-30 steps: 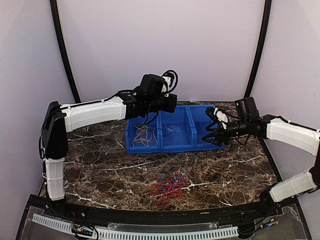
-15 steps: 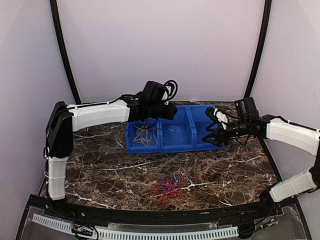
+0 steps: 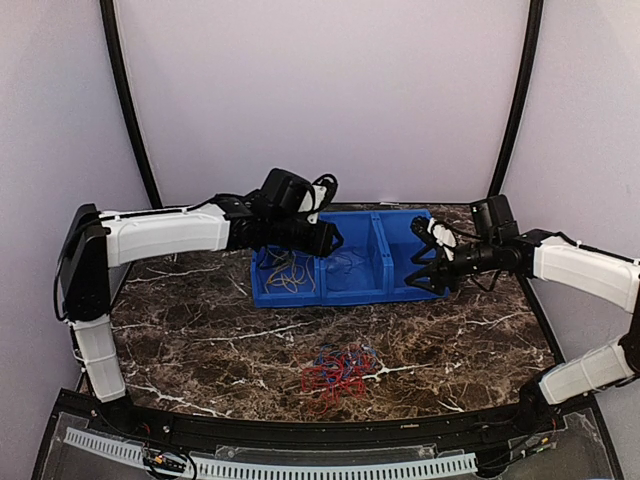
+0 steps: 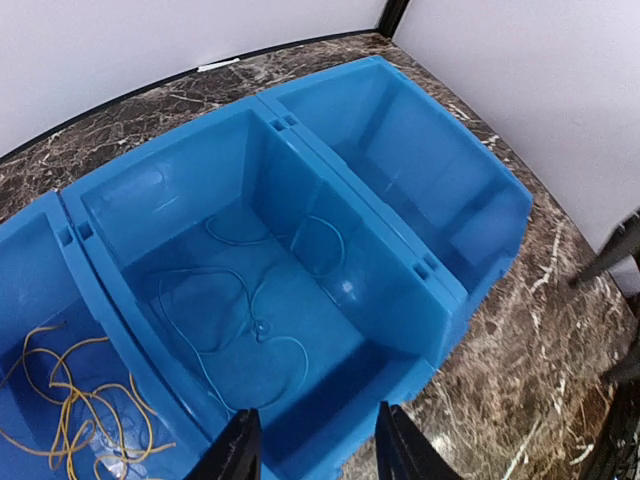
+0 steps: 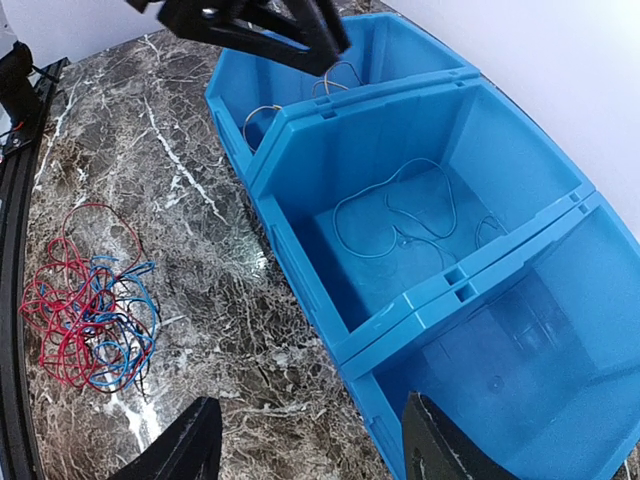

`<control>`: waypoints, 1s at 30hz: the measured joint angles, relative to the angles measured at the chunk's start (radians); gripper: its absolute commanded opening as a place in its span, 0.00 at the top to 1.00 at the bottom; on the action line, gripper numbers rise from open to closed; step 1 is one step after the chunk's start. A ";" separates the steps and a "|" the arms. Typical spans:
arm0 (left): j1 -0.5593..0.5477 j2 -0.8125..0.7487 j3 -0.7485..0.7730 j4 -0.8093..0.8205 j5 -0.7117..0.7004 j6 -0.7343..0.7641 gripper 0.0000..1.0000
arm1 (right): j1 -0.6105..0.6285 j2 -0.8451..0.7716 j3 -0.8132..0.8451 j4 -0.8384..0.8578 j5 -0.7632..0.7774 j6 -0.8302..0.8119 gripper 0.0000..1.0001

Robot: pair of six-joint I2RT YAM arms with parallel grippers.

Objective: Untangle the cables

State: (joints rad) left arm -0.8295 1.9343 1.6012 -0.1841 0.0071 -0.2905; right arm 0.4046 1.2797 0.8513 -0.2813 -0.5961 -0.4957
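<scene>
Red-and-blue cable tangle point(image 3: 338, 372) sits near the worktop's front edge, untouched. Further back, left gripper point(image 4: 315, 442) has just spread its fingers over the middle compartment of the bin point(image 3: 350, 293): blue cable point(image 4: 240, 310) lies loose inside, one more sorted. Yellow cables point(image 4: 70, 400) in the left compartment. Right gripper point(image 3: 430, 262) hangs spread, empty, at the bin's right end.

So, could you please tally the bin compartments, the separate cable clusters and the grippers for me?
Blue bin compartments: 3
Cable clusters (yellow cables, blue cables, red-and-blue tangle): 3
Grippers (left gripper, right gripper): 2
Total: 8
</scene>
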 measured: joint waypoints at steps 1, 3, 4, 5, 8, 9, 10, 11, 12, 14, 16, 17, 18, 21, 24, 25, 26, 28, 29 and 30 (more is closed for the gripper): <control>0.000 -0.056 -0.074 0.021 0.024 0.004 0.59 | 0.000 -0.003 0.000 -0.003 -0.006 -0.005 0.37; -0.002 -0.161 -0.194 0.056 0.065 0.011 0.59 | 0.000 -0.008 -0.001 -0.006 -0.016 -0.013 0.37; -0.005 -0.227 -0.258 0.076 0.089 0.014 0.59 | 0.000 -0.008 -0.001 -0.006 -0.020 -0.018 0.38; -0.008 -0.255 -0.281 0.080 0.098 0.018 0.59 | 0.000 -0.008 -0.001 -0.008 -0.026 -0.021 0.38; -0.032 -0.368 -0.377 0.145 0.134 0.035 0.59 | 0.000 -0.008 -0.001 -0.014 -0.041 -0.029 0.39; -0.044 -0.397 -0.405 0.167 0.142 0.043 0.59 | 0.000 -0.008 -0.001 -0.016 -0.045 -0.031 0.40; -0.056 -0.427 -0.434 0.181 0.150 0.050 0.60 | 0.000 -0.008 -0.001 -0.018 -0.051 -0.032 0.40; -0.067 -0.448 -0.459 0.192 0.156 0.054 0.61 | 0.000 -0.008 -0.001 -0.019 -0.057 -0.035 0.41; -0.078 -0.465 -0.483 0.199 0.161 0.057 0.61 | 0.000 -0.007 -0.001 -0.019 -0.061 -0.037 0.41; -0.095 -0.482 -0.525 0.206 0.169 0.060 0.62 | 0.003 -0.003 -0.001 -0.020 -0.069 -0.043 0.45; -0.104 -0.482 -0.566 0.204 0.176 0.059 0.61 | 0.009 0.000 -0.001 -0.024 -0.077 -0.051 0.48; -0.106 -0.481 -0.587 0.202 0.179 0.058 0.61 | 0.016 0.002 -0.001 -0.028 -0.082 -0.059 0.49; -0.107 -0.481 -0.607 0.198 0.180 0.055 0.61 | 0.025 0.004 -0.001 -0.034 -0.085 -0.067 0.50; -0.114 -0.477 -0.649 0.189 0.188 0.043 0.61 | 0.076 0.016 -0.001 -0.056 -0.089 -0.094 0.51; -0.126 -0.457 -0.670 0.193 0.193 0.023 0.60 | 0.136 0.036 -0.001 -0.071 -0.084 -0.117 0.49; -0.132 -0.446 -0.676 0.200 0.193 0.015 0.59 | 0.157 0.043 -0.001 -0.077 -0.081 -0.126 0.48; -0.137 -0.434 -0.684 0.211 0.193 -0.001 0.58 | 0.176 0.049 -0.001 -0.081 -0.077 -0.133 0.48; -0.146 -0.410 -0.701 0.242 0.196 -0.027 0.51 | 0.212 0.066 0.000 -0.085 -0.061 -0.149 0.48; -0.148 -0.397 -0.706 0.253 0.197 -0.037 0.49 | 0.227 0.077 0.000 -0.088 -0.053 -0.155 0.48; -0.153 -0.380 -0.707 0.264 0.200 -0.048 0.48 | 0.239 0.090 0.002 -0.093 -0.045 -0.160 0.48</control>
State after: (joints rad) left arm -0.9825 1.5539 0.8940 0.0803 0.2066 -0.3389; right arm 0.6434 1.3697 0.8536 -0.3748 -0.6407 -0.6556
